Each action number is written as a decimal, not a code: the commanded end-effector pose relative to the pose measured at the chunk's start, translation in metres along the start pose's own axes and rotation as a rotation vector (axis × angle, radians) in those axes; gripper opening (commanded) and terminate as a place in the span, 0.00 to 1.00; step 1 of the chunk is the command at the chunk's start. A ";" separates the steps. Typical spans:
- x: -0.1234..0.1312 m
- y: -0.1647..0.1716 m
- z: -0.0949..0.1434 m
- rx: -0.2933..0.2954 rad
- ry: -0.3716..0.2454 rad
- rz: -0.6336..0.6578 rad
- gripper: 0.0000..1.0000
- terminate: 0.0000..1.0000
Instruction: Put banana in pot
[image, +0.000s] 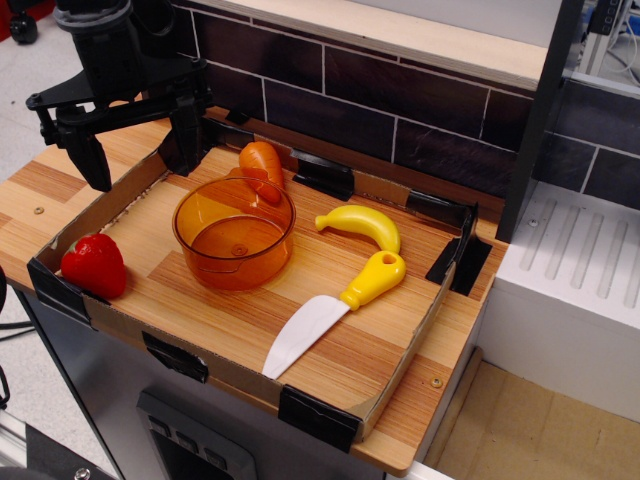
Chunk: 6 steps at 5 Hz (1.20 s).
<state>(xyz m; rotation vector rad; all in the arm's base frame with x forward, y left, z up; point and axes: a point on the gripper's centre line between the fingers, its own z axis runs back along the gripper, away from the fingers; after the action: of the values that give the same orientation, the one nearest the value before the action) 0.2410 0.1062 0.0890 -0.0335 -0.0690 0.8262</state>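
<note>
We log the small curved yellow plastic banana (362, 226) lying left-right, ends down; translucent orange plastic pot (234, 233) empty (black gripper (139, 148) spread wide, holding nothing

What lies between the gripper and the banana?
In the only view, the carrot and the pot lie between the gripper and the banana.

The robot arm (105, 40) is cut off by the top edge, so only its lower part and the gripper (140, 150) show. The carrot (262, 165) sits behind the far rim of the pot (234, 232); its lower end is seen only through the translucent orange wall, blurred. The right finger (185, 140) hides part of the tray's far left cardboard wall (150, 180). The knife's (335, 310) blade tip reaches the near wall. The white unit (580, 290) at right is cropped by the frame.
</note>
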 end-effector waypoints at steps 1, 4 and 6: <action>0.000 0.000 0.000 0.000 0.000 0.000 1.00 0.00; -0.036 -0.087 0.034 -0.099 0.030 0.305 1.00 0.00; -0.040 -0.124 0.013 -0.088 0.051 0.596 1.00 0.00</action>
<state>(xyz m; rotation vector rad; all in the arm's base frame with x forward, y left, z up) 0.2922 -0.0147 0.0923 -0.1324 -0.0071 1.4316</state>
